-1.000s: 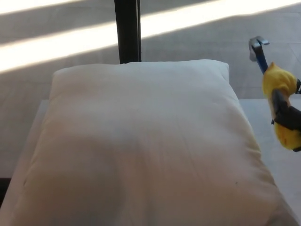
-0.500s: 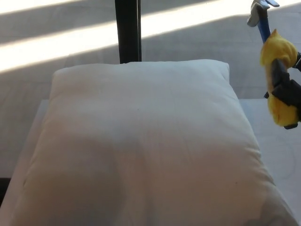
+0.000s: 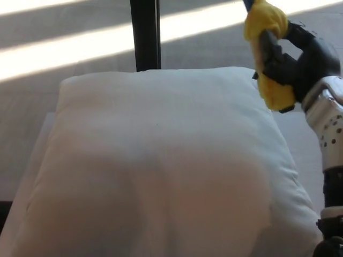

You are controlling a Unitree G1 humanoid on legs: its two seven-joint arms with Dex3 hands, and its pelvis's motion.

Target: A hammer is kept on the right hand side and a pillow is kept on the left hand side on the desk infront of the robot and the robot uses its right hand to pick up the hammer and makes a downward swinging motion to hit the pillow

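Note:
A large white pillow fills most of the desk in the head view. My right hand is raised above the pillow's far right corner, shut on the hammer's yellow handle. The handle points up and the hammer's head is out of the picture past the top edge. My silver right forearm comes in along the right edge. My left hand does not show.
A black vertical post stands behind the pillow. A strip of white desk shows to the right of the pillow. Sunlit bands cross the grey floor beyond.
My right hand has lifted the hammer higher and swung it left, from the right edge to over the pillow's far right corner. The hammer's head has left the picture at the top.

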